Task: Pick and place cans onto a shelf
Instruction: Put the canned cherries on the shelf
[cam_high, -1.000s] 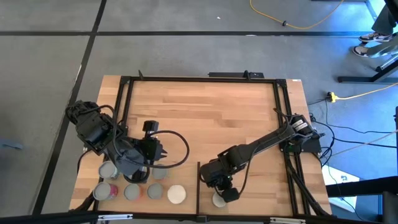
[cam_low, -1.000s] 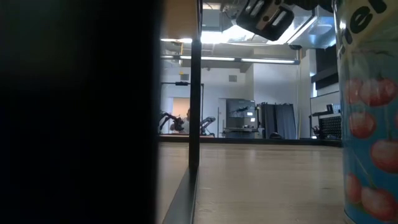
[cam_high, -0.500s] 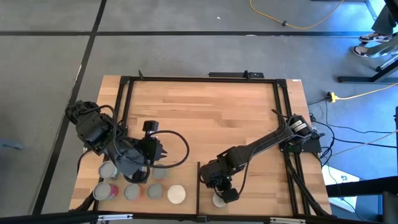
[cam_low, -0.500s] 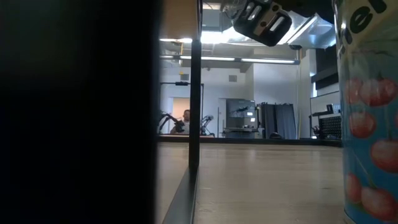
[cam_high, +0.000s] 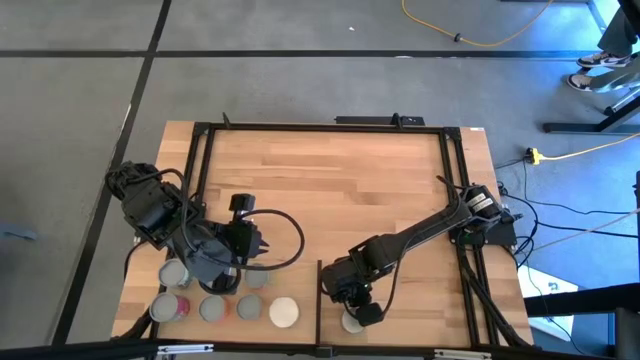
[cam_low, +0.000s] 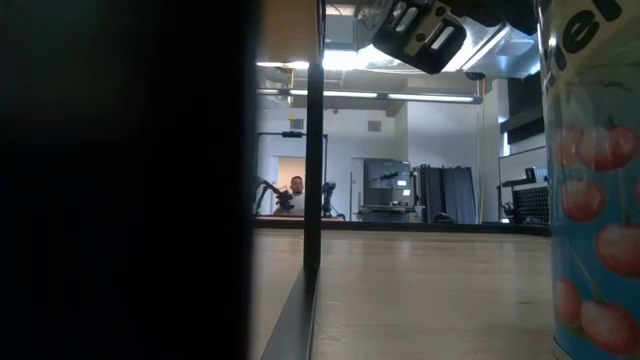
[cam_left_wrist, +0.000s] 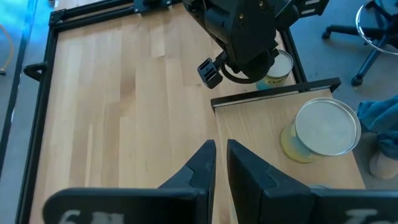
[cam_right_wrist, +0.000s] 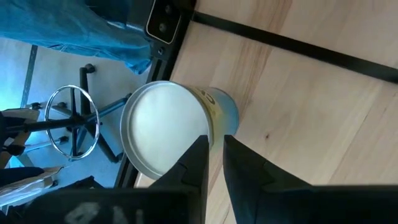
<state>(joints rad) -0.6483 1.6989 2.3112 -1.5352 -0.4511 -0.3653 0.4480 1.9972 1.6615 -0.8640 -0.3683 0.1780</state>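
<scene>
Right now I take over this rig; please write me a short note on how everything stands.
Left pincer: fingers nearly together, holding nothing, above the can cluster at the table's near-left edge.
Right pincer: narrow gap, empty, hovering over a blue cherry-label can near the front edge.
Done: that one can stands right of the black divider bar.
Left: about six cans wait left of the bar.

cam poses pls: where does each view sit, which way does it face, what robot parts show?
High: overhead, straight down; both arms, shelf.
Low: tabletop height, facing the room; arm part overhead, cherry-label can.
Left wrist: past its fingers toward the right arm, white-top can.
Right wrist: fingers beside the blue can.
Shared: that blue can also shows from overhead.
</scene>
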